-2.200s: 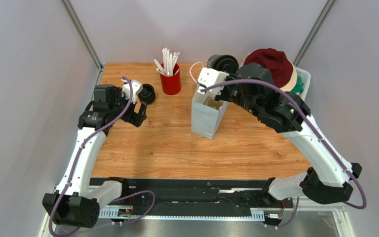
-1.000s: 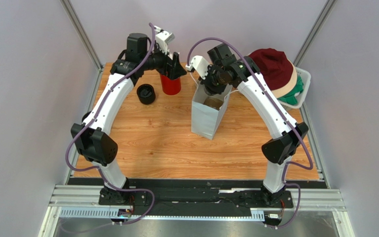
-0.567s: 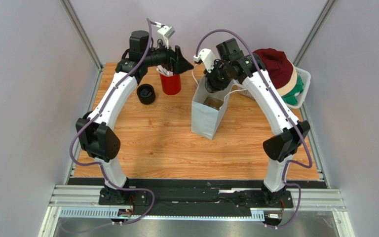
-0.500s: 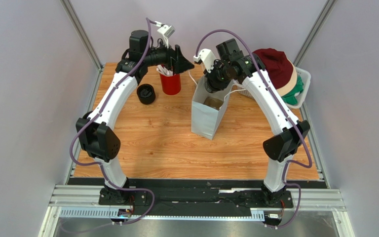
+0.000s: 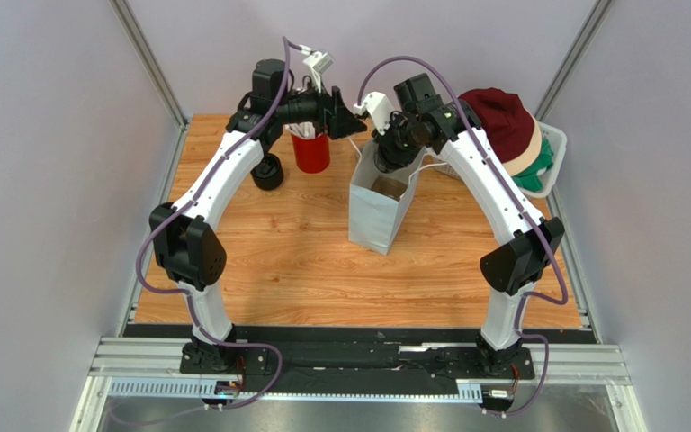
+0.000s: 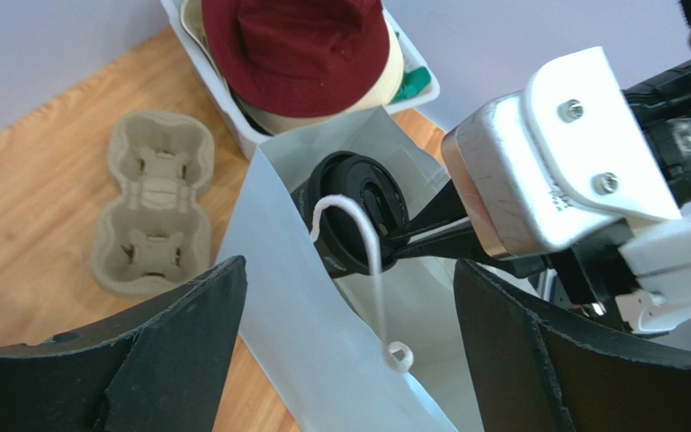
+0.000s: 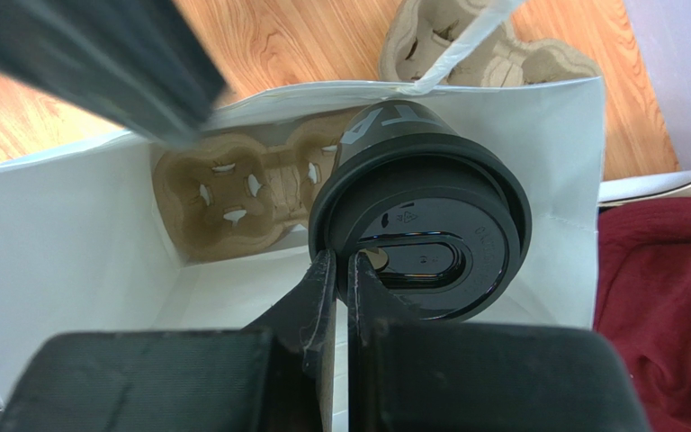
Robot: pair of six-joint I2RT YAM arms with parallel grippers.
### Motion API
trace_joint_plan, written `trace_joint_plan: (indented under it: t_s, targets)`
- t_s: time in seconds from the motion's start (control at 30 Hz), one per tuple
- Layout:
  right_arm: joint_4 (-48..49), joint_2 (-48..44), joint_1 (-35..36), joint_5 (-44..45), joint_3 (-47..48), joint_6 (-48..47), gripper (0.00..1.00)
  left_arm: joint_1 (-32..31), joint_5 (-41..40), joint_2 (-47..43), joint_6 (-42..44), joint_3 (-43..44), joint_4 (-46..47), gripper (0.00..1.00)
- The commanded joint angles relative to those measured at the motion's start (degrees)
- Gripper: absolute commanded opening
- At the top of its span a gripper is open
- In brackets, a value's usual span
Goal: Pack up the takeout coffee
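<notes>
I'm pinching the takeout coffee (image 7: 421,238) by its lid rim in the right gripper (image 7: 340,270), hanging it in the mouth of the white bag (image 7: 70,270), not yet seated in the carrier (image 7: 232,193) below, with the left gripper (image 6: 349,279) gaping empty alongside.

White left arm (image 5: 223,171) and right arm (image 5: 489,193), black joints (image 5: 187,254)
Purple cables (image 5: 403,59) trail each. Behind the thin black right fingers (image 7: 318,297), a silver-and-white block (image 6: 547,157) with two screws (image 6: 570,110); left fingers (image 6: 160,351) broad black wedges.
</notes>
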Motion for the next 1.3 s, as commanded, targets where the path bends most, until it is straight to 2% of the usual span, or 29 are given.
trace_joint_plan:
  t_s: [0.0,0.07,0.1,0.17,0.2,0.3,0.57,0.77,0.93,1.27]
  targets:
    - [2.4,-1.64,-0.47,-0.49,-1.38,1.01,0.0,-1.26,1.08,1.36,0.89,2.26,-0.24,0.87]
    - [1.96,-1.55,-0.48,-0.58,-2.0,0.75,0.0,-1.26,0.82,1.71,0.98,2.44,-0.59,0.74]
    - [1.87,-1.46,-0.48,-0.58,-2.18,0.75,0.0,-1.26,0.64,1.88,1.16,2.62,-0.68,0.61]
    - [1.43,-1.29,-0.48,-0.67,-2.53,0.49,0.0,-1.26,-0.23,1.8,1.25,2.62,-1.12,0.49]
    - [1.43,-1.2,-0.48,-0.67,-2.62,0.4,0.0,-1.26,-0.41,1.8,1.33,2.53,-1.03,0.4]
    - [0.91,-0.67,-0.48,-0.67,-2.88,-0.13,0.0,-1.26,-1.55,1.54,1.25,2.53,-1.12,0.25]
    - [0.29,0.56,-0.48,-0.23,-4.46,-1.18,0.0,-1.26,-7.87,1.62,1.86,2.53,-2.7,0.01]
    - [0.03,1.7,-0.48,0.82,-5.87,-1.97,0.0,-1.26,-13.06,1.8,2.13,2.88,-3.76,0.0]
    - [0.11,2.67,-0.56,4.07,-5.96,-2.06,0.0,-1.26,-13.25,1.97,2.39,2.88,-4.11,0.0]
    - [-3.4,4.25,-1.09,4.6,-5.78,-2.77,0.0,-1.26,-17.28,1.53,2.21,2.0,-4.55,0.0]
